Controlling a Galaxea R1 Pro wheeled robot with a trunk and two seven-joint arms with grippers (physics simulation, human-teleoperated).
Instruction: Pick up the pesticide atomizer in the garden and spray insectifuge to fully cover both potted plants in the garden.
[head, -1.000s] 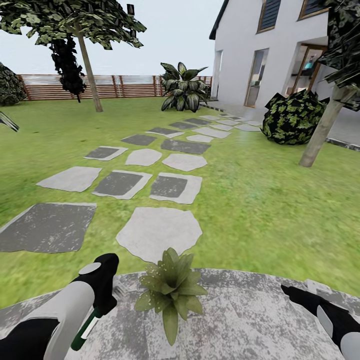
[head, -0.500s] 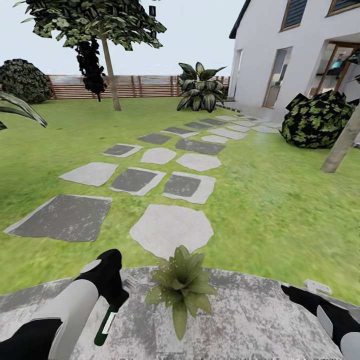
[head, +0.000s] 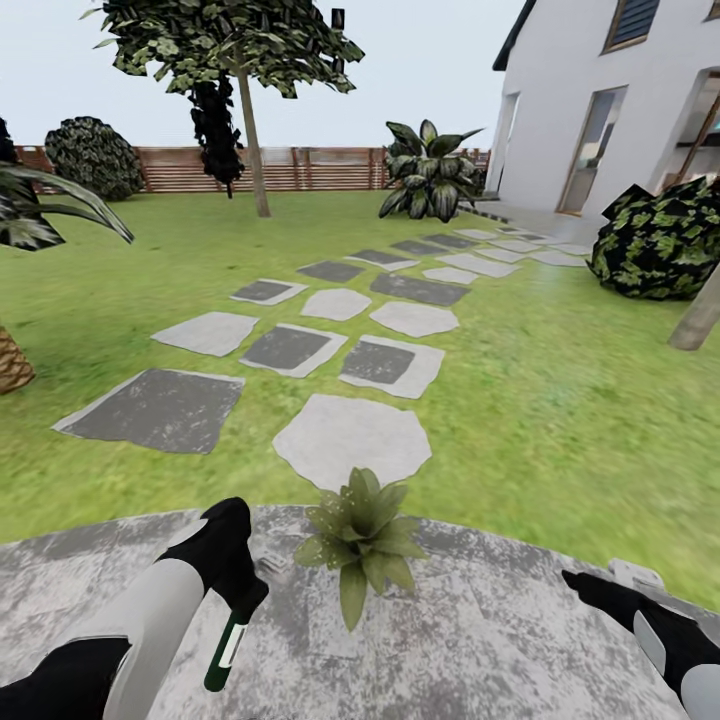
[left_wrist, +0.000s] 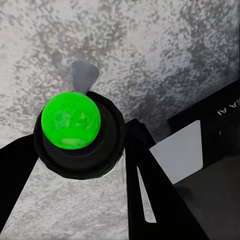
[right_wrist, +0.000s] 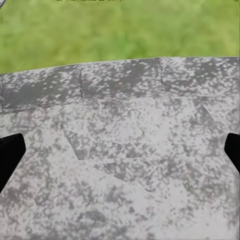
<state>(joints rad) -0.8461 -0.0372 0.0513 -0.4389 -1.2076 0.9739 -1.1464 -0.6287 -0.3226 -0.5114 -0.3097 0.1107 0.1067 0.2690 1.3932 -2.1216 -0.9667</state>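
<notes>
Home back garden, outdoors, simulator render. Green lawn (head: 560, 400) w/ grey stepping slabs (head: 352, 440) leading twd a white house (head: 600, 110) w/ tall glass doors. Wooden fence (head: 310, 168) along the far edge, tree (head: 245, 60), dark bushes (head: 660, 240), palm fronds (head: 40, 205). Round mottled grey paved patio (head: 480, 630) in foregrnd w/ a small potted plant (head: 362, 540) on it.
</notes>
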